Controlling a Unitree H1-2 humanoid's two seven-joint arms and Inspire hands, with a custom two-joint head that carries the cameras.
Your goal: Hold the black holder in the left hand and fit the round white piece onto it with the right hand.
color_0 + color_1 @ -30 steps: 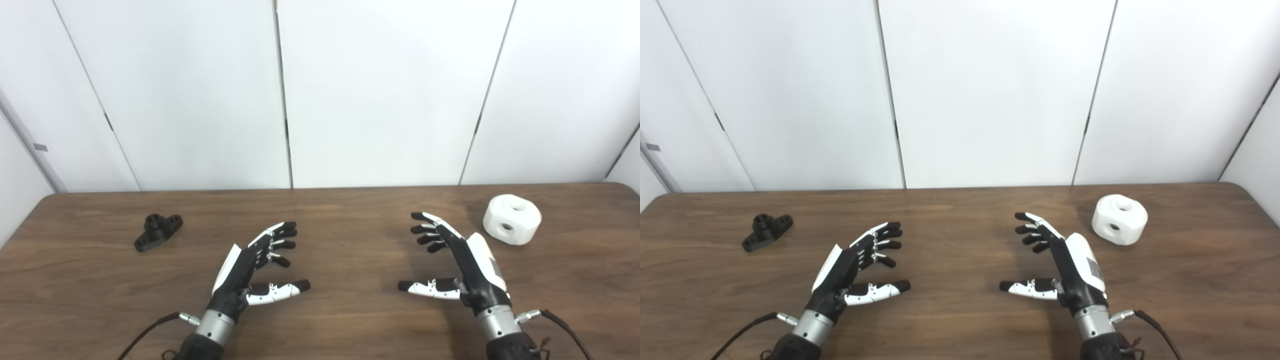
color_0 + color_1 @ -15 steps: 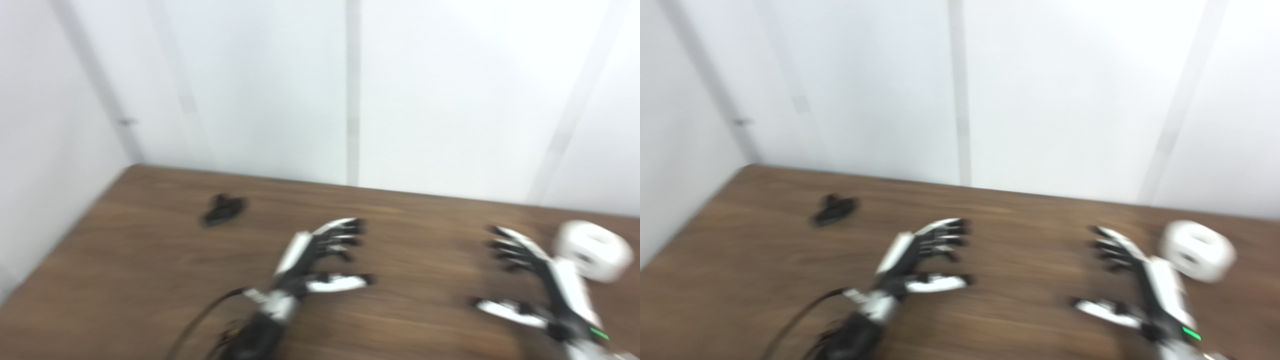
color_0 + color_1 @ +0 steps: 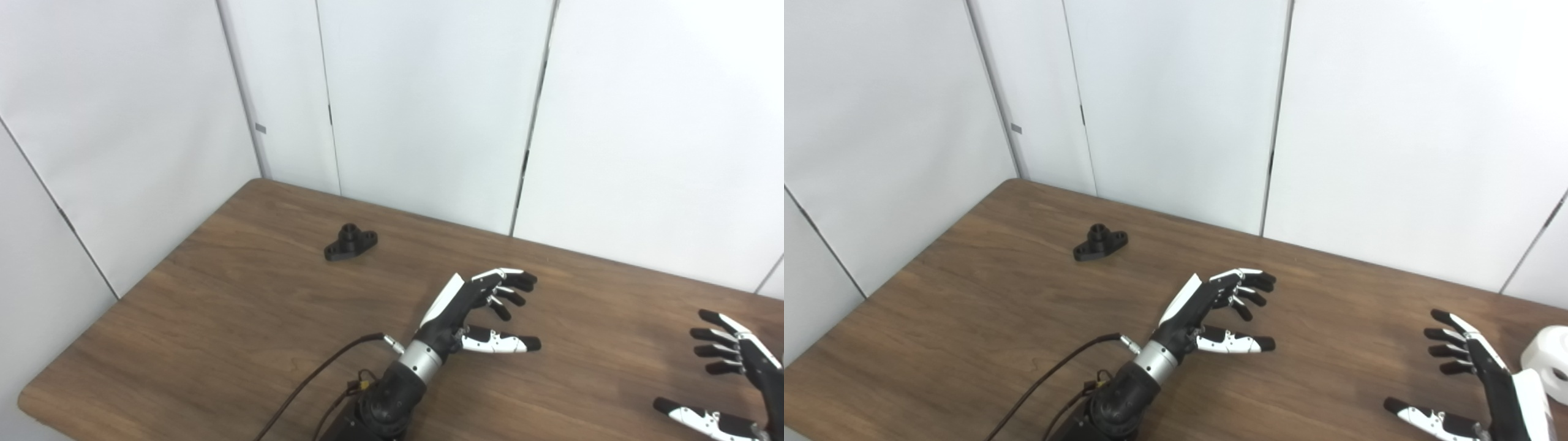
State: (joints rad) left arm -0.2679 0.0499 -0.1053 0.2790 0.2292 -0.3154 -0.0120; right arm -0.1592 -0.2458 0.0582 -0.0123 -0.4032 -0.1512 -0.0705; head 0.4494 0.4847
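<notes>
The black holder lies flat on the brown table, toward its far left corner. My left hand hovers open over the middle of the table, well to the right of the holder, holding nothing. At the lower right edge, my right hand is open with fingers spread and empty. The round white piece shows only partly at the right border of the right eye view, just beyond the right hand; the left eye view does not show it.
White wall panels enclose the table at the back and left. The table's left edge runs diagonally. A dark cable trails from my left wrist toward the bottom edge.
The camera has swung left, so the whole scene shifted right. Both hands stay open, and the holder and white piece have not moved on the table.
</notes>
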